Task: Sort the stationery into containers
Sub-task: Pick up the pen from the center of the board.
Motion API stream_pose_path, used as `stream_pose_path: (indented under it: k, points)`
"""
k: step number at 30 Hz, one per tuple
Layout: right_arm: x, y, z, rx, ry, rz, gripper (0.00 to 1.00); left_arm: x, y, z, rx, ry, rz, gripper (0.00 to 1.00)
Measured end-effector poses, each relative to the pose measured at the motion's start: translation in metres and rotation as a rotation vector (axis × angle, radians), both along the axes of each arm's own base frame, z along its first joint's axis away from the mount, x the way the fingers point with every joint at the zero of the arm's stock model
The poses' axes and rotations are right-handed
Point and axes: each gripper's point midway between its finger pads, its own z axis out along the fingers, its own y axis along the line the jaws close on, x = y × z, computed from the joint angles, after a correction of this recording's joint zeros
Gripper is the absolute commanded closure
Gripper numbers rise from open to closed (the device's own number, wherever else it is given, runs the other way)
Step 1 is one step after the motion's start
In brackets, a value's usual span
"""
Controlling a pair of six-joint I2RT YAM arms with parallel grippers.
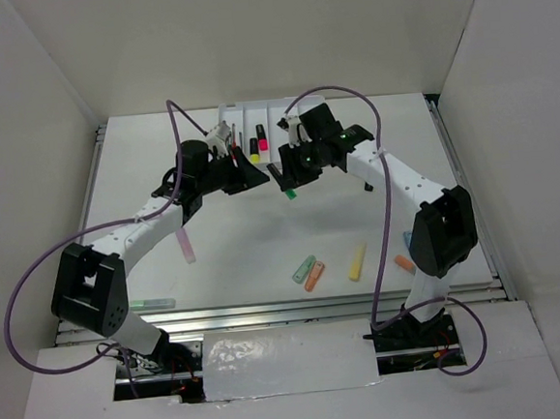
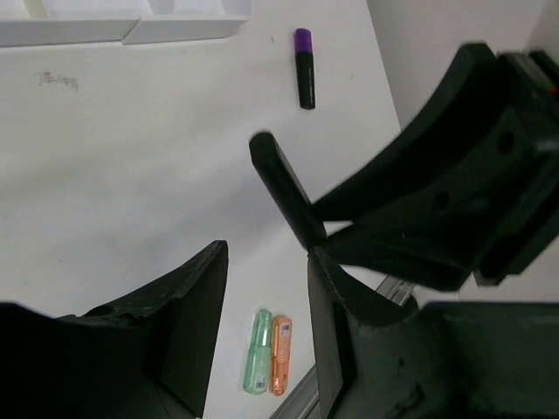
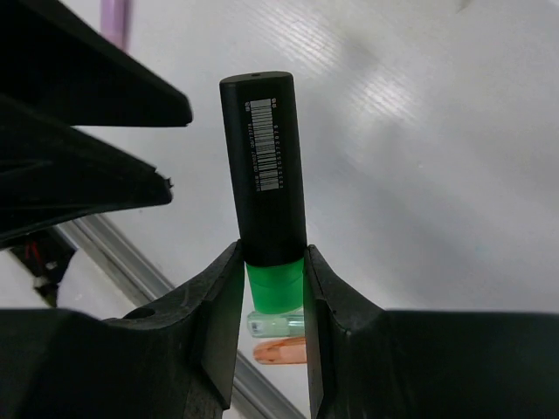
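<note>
right jaws clamp green-capped highlighter (image 3: pixel 265 175); left jaws gape.

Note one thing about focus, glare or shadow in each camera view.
Top external: even, soft light across the table. Left wrist: purple-capped highlighter sharp, left gripper dark and featureless. Right wrist: barcode on the green-capped highlighter crisp, glare streaks on the table behind.

My two arms share one look: the left arm (image 1: pixel 141 230) and the right arm (image 1: pixel 394 176) have smooth white tubular links joined by blocky matte-black joint housings. A thin purple cable (image 1: pixel 8 323) runs in loose loops along each. A small green light (image 1: pixel 307 153) glows on the right arm's far black housing. The left gripper (image 2: pixel 266 262) and right gripper (image 3: pixel 272 262) have broad, matte-black, wedge-shaped fingers
</note>
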Motion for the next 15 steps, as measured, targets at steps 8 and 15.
stream_pose_path:
  k: [8,15]
  points:
    - [-0.013,0.009,-0.001,0.033,0.049,-0.001,1.00,0.009,-0.003,-0.010,-0.030,0.044,0.026,0.51]
    - [-0.015,0.012,-0.002,0.030,0.057,-0.010,1.00,0.009,-0.015,-0.017,-0.038,0.070,0.010,0.48]
